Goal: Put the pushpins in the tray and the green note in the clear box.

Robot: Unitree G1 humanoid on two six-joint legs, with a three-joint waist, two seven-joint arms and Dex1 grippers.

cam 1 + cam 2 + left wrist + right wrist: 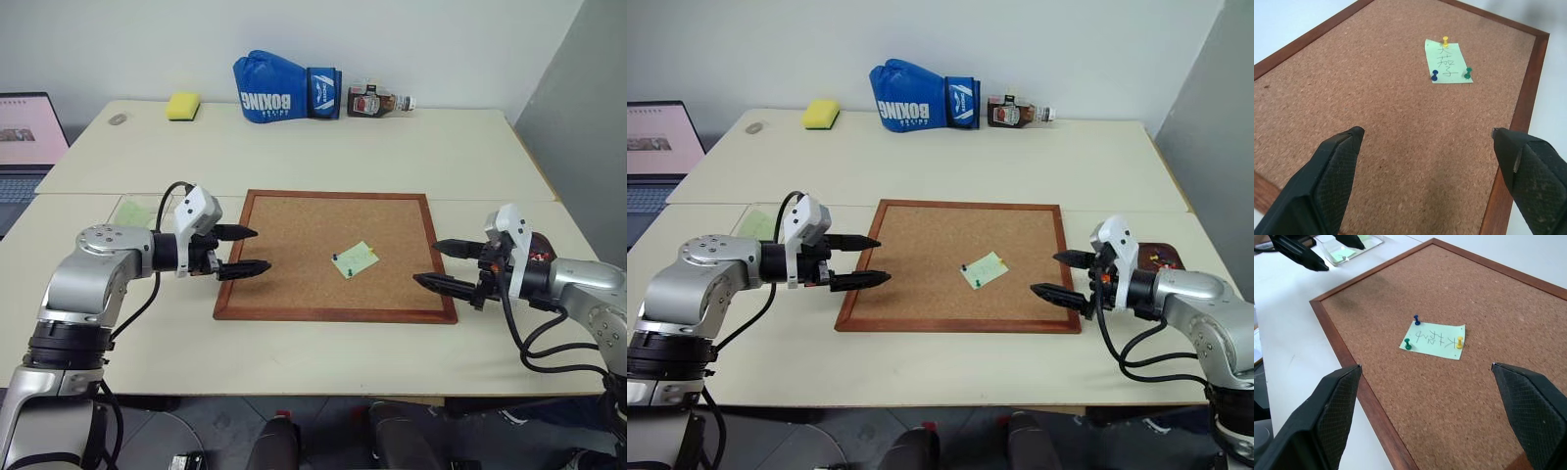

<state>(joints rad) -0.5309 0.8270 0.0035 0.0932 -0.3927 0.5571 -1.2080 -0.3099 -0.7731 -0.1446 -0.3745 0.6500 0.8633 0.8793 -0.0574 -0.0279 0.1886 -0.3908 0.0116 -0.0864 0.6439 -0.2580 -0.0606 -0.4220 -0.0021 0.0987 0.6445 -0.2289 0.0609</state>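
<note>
The green note [355, 259] lies flat on the cork board [294, 245], right of its middle. Three pushpins hold it down: a yellow one [1445, 39], a blue one [1434, 75] and a green one [1468, 73]. The clear box [137, 211] sits on the table left of the board, with pale green paper inside. The dark reddish tray [1161, 257] is partly hidden behind my right wrist. My left gripper [263, 249] hovers open over the board's left edge. My right gripper [425, 262] hovers open over the board's right edge. Both point at the note and hold nothing.
At the back of the table lie a blue boxing glove [284, 88], a yellow sponge [183, 106] and a small dark bottle [377, 101]. A laptop [29, 137] stands at the far left. The table's front edge runs just below the board.
</note>
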